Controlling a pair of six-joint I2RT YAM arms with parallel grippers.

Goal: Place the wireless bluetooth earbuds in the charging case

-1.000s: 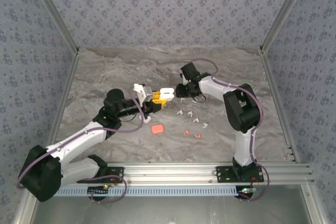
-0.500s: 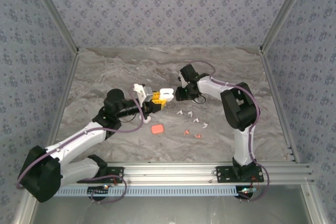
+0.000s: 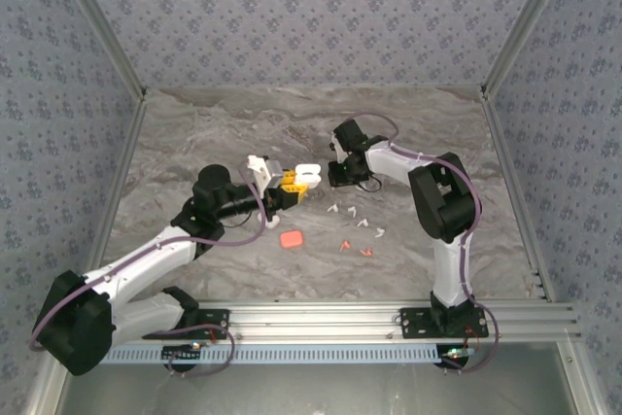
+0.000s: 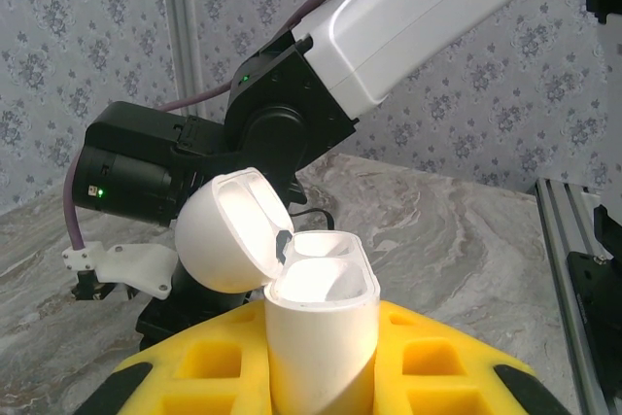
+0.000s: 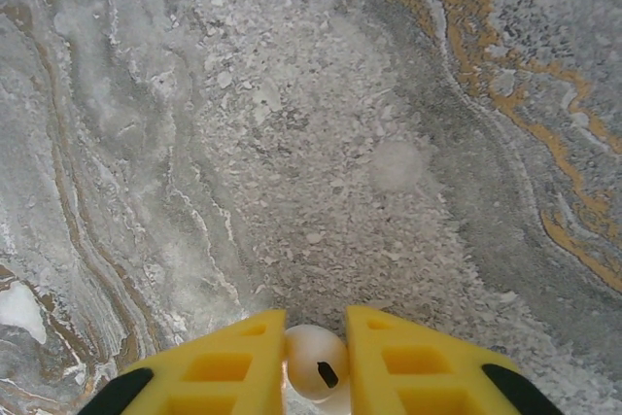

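Earbuds (image 3: 352, 211), loose, on table (image 3: 194, 133) closest to the arm bases: white group, with red pair (image 3: 356, 248) on the near side. Small red case (image 3: 291, 238) to the left of them, well apart from both grippers.

Further out, left gripper (image 3: 288, 186): clamped on white charging case (image 4: 321, 337). Body upright between yellow fingers, lid (image 4: 228, 230) swung open, sockets apparently empty.

Just beside the charging case, on its right: right gripper (image 3: 334, 174), closed to a narrow gap on one white bud. Held earbud (image 5: 313, 362) pinched at its rounded head between fingertips (image 5: 228, 371), over bare table.

Hazards from this state:

1. Slip or ejection of held earbud. Cause: smooth round head and very small contact patch. Avoid extra squeeze and abrupt wrist moves.
2. Wrong orientation at the socket. Cause: stem direction not determinable from the wrist view. Verify before lowering.
3. Contact with open lid. Cause: low or sideways approach across the hinge side. Likely result: lid knocked shut or charging case twisted in its clamp. Approach from above.
4. Partial seating. Cause: release before full entry or use of the wrong socket. Likely result: bud tipped out onto table.
5. Finger contact with the socket rim. Cause: little room for the fingers around such a small bud.
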